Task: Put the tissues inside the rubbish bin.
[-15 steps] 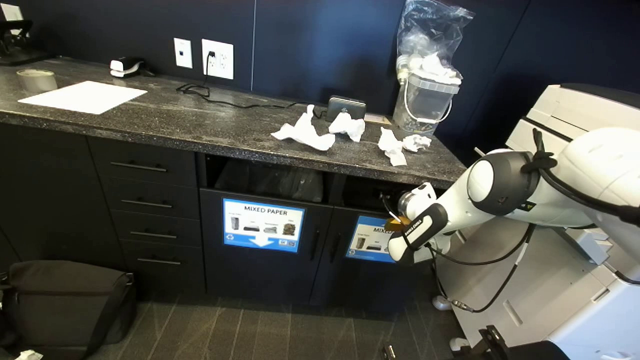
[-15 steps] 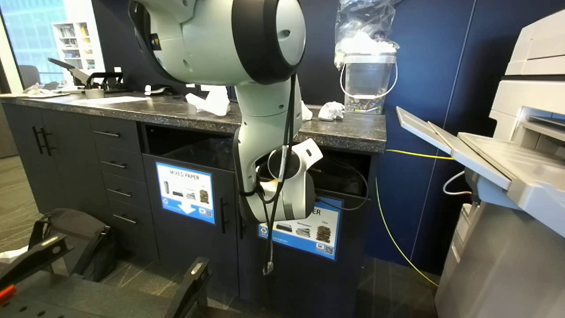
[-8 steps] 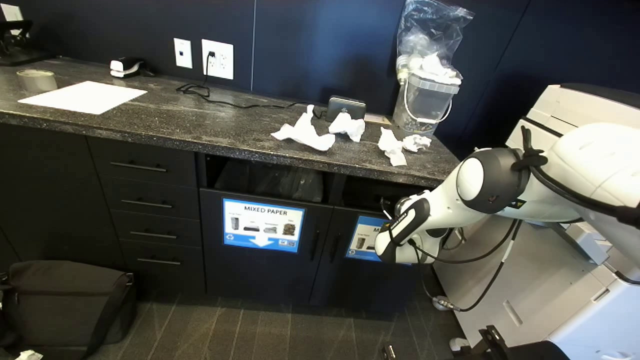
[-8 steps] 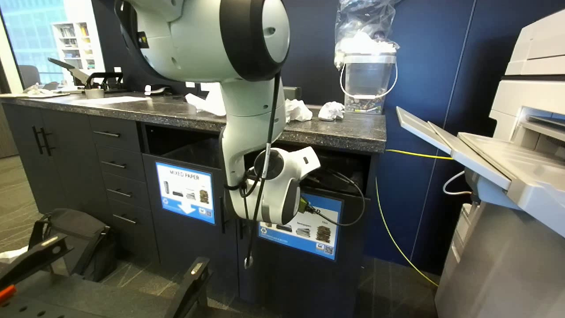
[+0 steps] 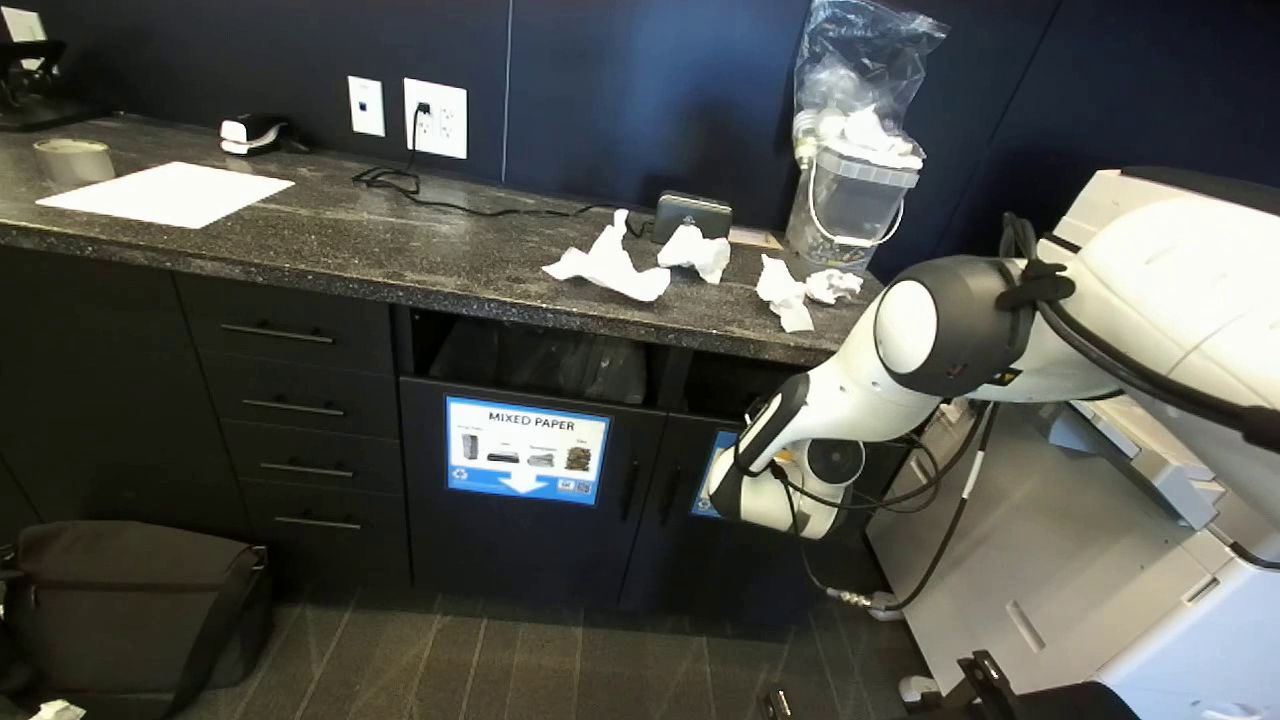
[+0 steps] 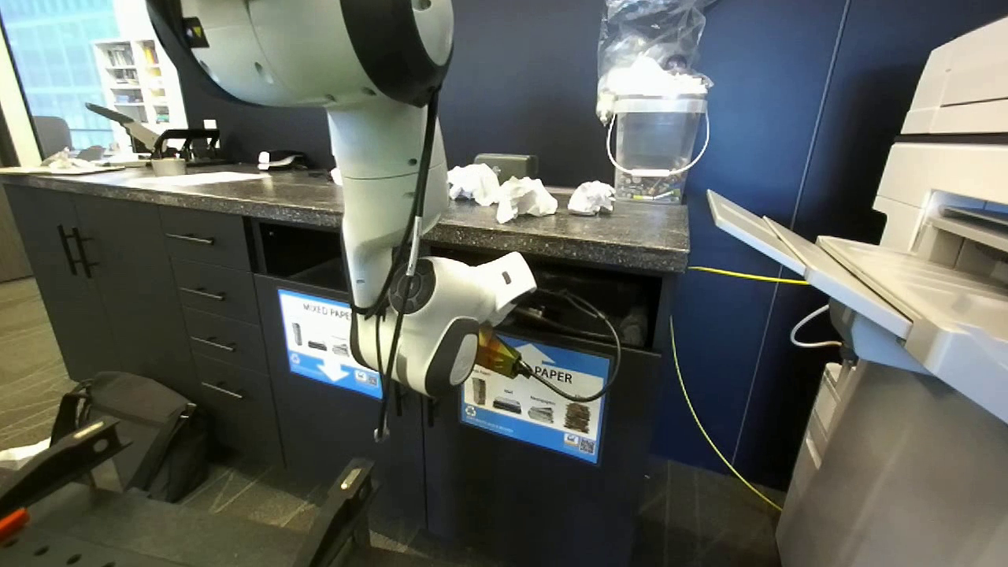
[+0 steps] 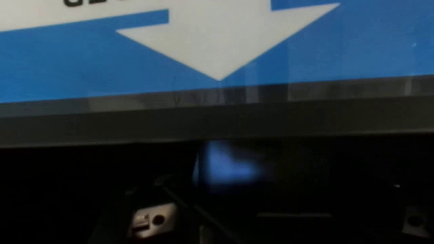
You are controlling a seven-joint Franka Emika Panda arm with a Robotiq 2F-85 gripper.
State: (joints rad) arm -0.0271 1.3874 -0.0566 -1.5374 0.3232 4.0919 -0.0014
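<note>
Crumpled tissues (image 5: 612,268) lie loose on tabletop (image 5: 450,245) above paper bin (image 6: 543,504), probably set there to shorten carry. Claw (image 7: 284,217) looks wide, nothing clearly held; faces bin's dark slot (image 6: 626,293), likely so tissue drops straight inside.

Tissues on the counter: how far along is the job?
Done: nothing I can confirm; the mixed-paper bin is too dark inside to tell. In hand: the gripper looks open at that bin's mouth, nothing visible in its grasp. Left: at least four crumpled tissues on the speckled counter.
</note>
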